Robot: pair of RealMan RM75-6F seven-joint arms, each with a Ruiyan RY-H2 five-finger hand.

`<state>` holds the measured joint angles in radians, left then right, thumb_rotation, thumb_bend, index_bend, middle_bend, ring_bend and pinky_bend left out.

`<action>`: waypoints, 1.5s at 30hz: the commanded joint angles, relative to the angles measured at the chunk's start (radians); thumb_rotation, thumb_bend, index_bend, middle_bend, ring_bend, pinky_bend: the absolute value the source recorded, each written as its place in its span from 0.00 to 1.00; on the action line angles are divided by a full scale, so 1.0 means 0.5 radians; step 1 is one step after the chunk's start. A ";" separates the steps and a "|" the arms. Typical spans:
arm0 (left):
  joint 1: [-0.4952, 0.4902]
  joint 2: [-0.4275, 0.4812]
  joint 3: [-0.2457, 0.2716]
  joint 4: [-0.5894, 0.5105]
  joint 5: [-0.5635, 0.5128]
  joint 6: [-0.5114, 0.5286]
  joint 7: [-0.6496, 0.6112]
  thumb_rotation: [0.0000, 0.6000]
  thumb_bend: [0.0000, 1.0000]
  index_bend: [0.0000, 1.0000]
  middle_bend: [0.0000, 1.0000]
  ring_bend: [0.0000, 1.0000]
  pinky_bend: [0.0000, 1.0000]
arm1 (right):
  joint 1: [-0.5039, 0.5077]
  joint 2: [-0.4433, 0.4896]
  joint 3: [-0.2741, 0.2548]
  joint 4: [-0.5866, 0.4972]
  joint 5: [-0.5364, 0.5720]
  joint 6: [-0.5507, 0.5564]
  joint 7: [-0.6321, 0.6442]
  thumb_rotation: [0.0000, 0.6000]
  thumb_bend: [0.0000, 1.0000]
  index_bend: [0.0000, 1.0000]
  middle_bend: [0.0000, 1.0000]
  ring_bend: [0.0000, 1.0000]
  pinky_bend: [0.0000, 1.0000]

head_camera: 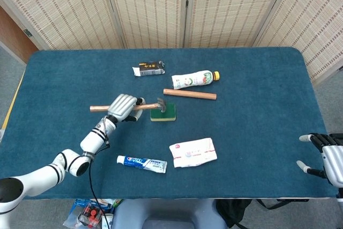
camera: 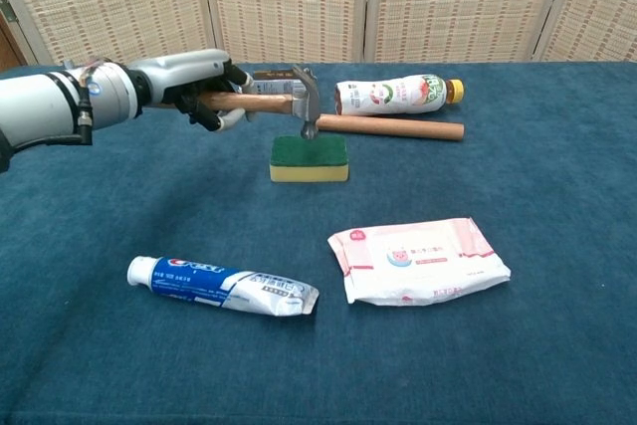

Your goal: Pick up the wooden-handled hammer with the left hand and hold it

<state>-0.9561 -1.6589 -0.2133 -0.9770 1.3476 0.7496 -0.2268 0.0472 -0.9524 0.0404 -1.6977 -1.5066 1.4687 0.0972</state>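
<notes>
My left hand (head_camera: pixel 123 106) (camera: pixel 204 87) grips the wooden handle of the hammer (head_camera: pixel 143 106) (camera: pixel 269 103) and holds it level above the table. The hammer's metal head (camera: pixel 307 100) hangs over the green sponge (head_camera: pixel 164 112) (camera: pixel 310 157). Its handle end sticks out to the left of the hand in the head view. My right hand (head_camera: pixel 328 159) hovers above the table's right edge with its fingers apart, holding nothing.
A wooden rod (head_camera: pixel 189 94) (camera: pixel 390 127) and a white bottle (head_camera: pixel 195 79) (camera: pixel 396 95) lie behind the sponge. A dark packet (head_camera: pixel 149 68) lies further back. A toothpaste tube (head_camera: pixel 142 163) (camera: pixel 221 286) and a wipes pack (head_camera: pixel 193 152) (camera: pixel 418 260) lie near the front.
</notes>
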 commanded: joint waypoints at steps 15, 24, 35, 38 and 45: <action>0.029 0.011 0.023 -0.025 0.010 0.081 -0.089 1.00 0.58 0.72 0.77 0.69 0.66 | -0.009 -0.006 -0.002 0.006 -0.013 0.013 0.005 1.00 0.14 0.34 0.33 0.27 0.31; 0.006 -0.070 0.086 0.090 -0.001 -0.005 0.041 1.00 0.58 0.72 0.77 0.69 0.66 | -0.012 -0.008 -0.004 0.004 -0.004 0.008 0.000 1.00 0.14 0.34 0.33 0.27 0.31; 0.058 0.047 0.044 -0.049 -0.006 0.098 -0.052 1.00 0.58 0.72 0.77 0.68 0.66 | -0.006 -0.018 0.001 0.029 0.001 -0.004 0.030 1.00 0.14 0.34 0.33 0.27 0.31; 0.086 0.109 0.041 -0.103 -0.020 0.106 -0.079 1.00 0.58 0.72 0.77 0.68 0.66 | 0.004 -0.026 0.003 0.039 -0.002 -0.017 0.037 1.00 0.14 0.34 0.33 0.27 0.31; 0.144 0.147 0.053 -0.023 -0.122 0.032 -0.078 1.00 0.58 0.72 0.77 0.68 0.66 | 0.011 -0.022 0.007 0.034 -0.007 -0.019 0.029 1.00 0.14 0.34 0.33 0.27 0.31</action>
<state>-0.8920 -1.5860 -0.1888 -1.0030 1.2979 0.7749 -0.2653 0.0525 -0.9634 0.0440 -1.6806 -1.5098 1.4593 0.1120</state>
